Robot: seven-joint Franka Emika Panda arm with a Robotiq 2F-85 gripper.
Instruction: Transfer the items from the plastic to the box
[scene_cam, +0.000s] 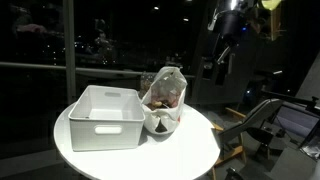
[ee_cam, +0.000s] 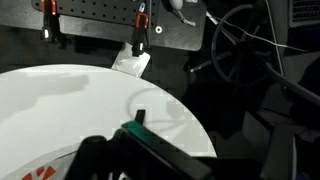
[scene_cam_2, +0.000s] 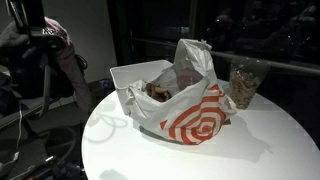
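Items (scene_cam: 166,97) lie in the plastic bag (scene_cam_2: 190,112), which slumps open-mouthed just beside the box (scene_cam: 103,117) on the round table (scene_cam: 195,150), so I judge the carry short; my gripper (scene_cam: 217,62) hangs high, well apart from both; whether my jaws are spread I cannot tell.

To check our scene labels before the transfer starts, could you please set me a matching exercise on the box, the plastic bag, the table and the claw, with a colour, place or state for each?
Things:
1. box
2. plastic bag
3. table
4. claw

Descriptions:
A. round and white, with three things standing on it
B. held high in the air, apart from the bag
C. red and white rings on its side, items inside
D. white, rectangular, open at the top

Pairs: 1-D, 2-C, 3-A, 4-B
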